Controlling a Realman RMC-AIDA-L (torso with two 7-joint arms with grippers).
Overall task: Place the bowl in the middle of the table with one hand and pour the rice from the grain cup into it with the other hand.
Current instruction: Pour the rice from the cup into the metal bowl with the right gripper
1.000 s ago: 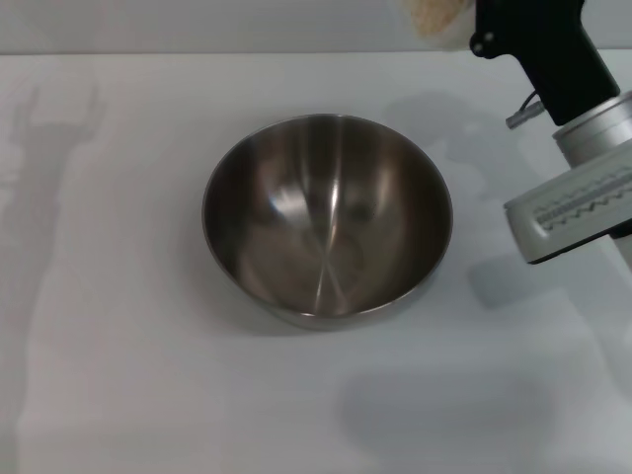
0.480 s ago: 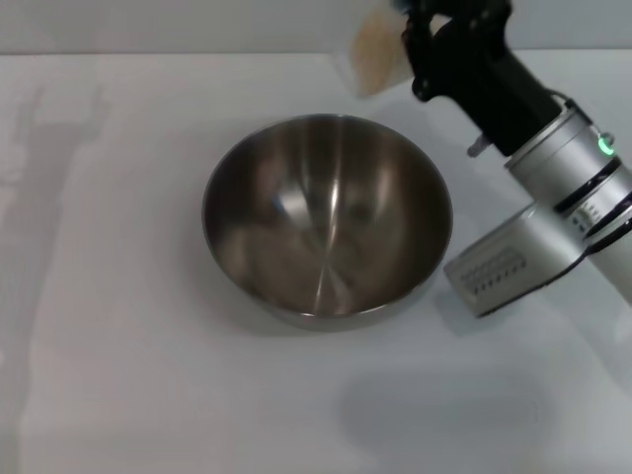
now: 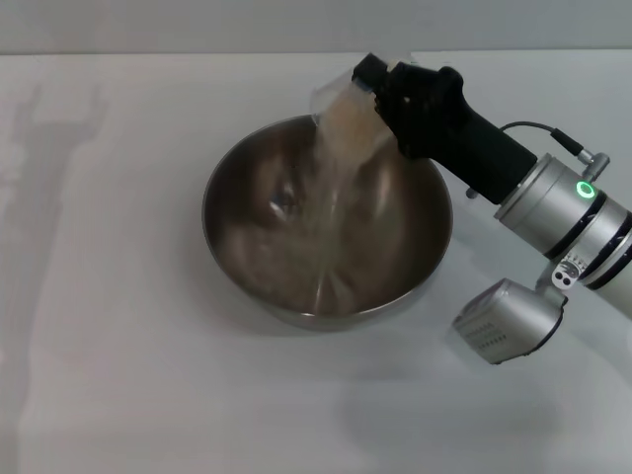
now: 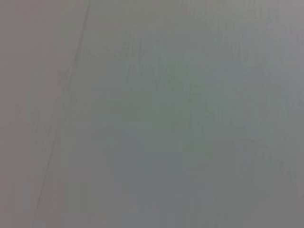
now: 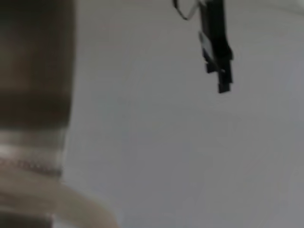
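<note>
Since half a second ago the right gripper (image 3: 380, 94) has swung in from the far right edge of the bowl (image 3: 247, 212) to hang over its far rim, and the grain cup (image 3: 348, 117) it carries has tipped from nearly level to mouth-down. Rice (image 3: 331, 212) now falls in a pale blurred stream from the cup's mouth down into the bowl, where a second ago the bowl's inside was bare steel.

The jaws are clamped on the grain cup, which juts out ahead of them and slants downward over the bowl's far side. The stream drops from just below and ahead of the jaws to the bowl's floor, where the grains spread as a hazy patch; how much has gathered there cannot be told through the blur. The bowl stands upright on the white worktop (image 3: 118, 296), under and ahead of the jaws, about in the middle of the surface seen from the head. The right arm's silver forearm runs back from the jaws, off to the right.

The left gripper shows only in the right wrist view; its wrist camera gives only plain grey wall (image 4: 152, 114).
</note>
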